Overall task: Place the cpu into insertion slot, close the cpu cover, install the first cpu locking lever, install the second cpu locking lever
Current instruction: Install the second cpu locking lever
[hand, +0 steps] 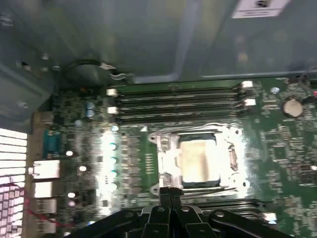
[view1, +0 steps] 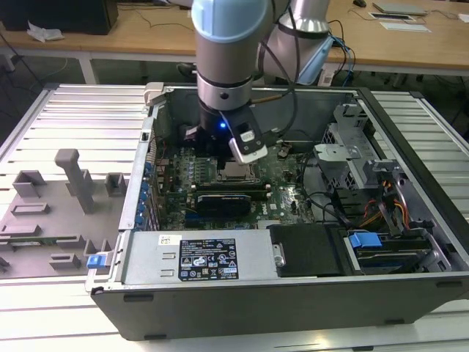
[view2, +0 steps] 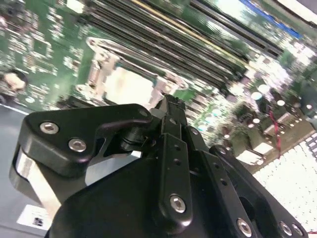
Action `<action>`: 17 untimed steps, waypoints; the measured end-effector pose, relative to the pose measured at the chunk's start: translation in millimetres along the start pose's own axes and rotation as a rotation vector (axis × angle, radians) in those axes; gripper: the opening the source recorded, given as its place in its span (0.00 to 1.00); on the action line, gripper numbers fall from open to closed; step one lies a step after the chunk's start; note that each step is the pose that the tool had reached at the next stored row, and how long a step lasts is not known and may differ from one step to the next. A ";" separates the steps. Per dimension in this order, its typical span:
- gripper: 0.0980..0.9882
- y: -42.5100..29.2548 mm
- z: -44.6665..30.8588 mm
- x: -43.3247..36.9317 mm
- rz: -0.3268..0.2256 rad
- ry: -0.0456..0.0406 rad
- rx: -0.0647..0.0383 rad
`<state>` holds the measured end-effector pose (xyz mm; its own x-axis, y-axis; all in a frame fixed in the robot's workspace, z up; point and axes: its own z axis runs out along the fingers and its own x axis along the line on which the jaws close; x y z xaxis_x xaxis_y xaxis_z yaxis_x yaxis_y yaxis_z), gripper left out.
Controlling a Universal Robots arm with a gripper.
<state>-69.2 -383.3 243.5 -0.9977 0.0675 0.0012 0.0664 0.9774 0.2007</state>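
Note:
The cpu [hand: 199, 161], a pale square chip, lies flat in the insertion slot [hand: 214, 182] in the middle of the green motherboard [hand: 277, 148]. The silvery cpu cover [hand: 166, 159] lies down around the chip as a frame. In the second wrist view the same chip [view2: 130, 87] shows just beyond my fingertips. My gripper [hand: 171, 194] is shut, its two black fingers [view2: 171, 111] pressed together with nothing between them. It hovers close to one edge of the socket, by a thin wire lever [hand: 208, 191]; whether it touches is unclear. In the exterior view the socket [view1: 236, 171] sits just under my arm.
Long black memory slots [hand: 178, 101] run beside the socket. The grey case wall [hand: 148, 39] stands behind them. A power supply [view1: 209, 257] and a drive bay with a blue tab [view1: 364, 240] line the case's near side. A grey fixture tray [view1: 51, 213] lies at the exterior view's left.

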 end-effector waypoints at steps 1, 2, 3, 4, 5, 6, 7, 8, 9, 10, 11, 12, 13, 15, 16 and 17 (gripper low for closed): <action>0.01 -0.1 0.0 -5.3 0.000 0.0011 0.000; 0.01 -0.1 0.0 -9.2 0.000 0.0020 0.000; 0.01 -0.1 0.0 -15.5 0.001 0.0033 0.000; 0.01 0.1 0.0 -19.7 0.001 0.0041 0.000; 0.01 0.2 0.0 -22.2 0.001 0.0044 0.000; 0.01 0.3 0.0 -23.6 0.001 0.0044 0.000; 0.01 1.1 0.2 -25.5 0.001 0.0044 0.000; 0.01 2.8 0.6 -26.6 0.001 0.0043 0.001; 0.01 4.5 0.9 -27.3 0.001 0.0042 0.002; 0.01 7.8 1.6 -28.5 0.001 0.0041 0.004; 0.01 12.4 2.5 -30.2 0.001 0.0041 0.008; 0.01 16.7 3.4 -31.3 0.001 0.0040 0.013; 0.01 20.2 4.2 -32.0 0.001 0.0042 0.020; 0.01 24.1 4.9 -32.4 0.001 0.0056 0.033; 0.01 26.2 5.4 -32.4 0.001 0.0059 0.039; 0.01 27.8 5.7 -32.3 0.001 0.0060 0.044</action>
<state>-35.1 -357.1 243.4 -0.9977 0.0678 0.0074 0.0681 0.9851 0.1577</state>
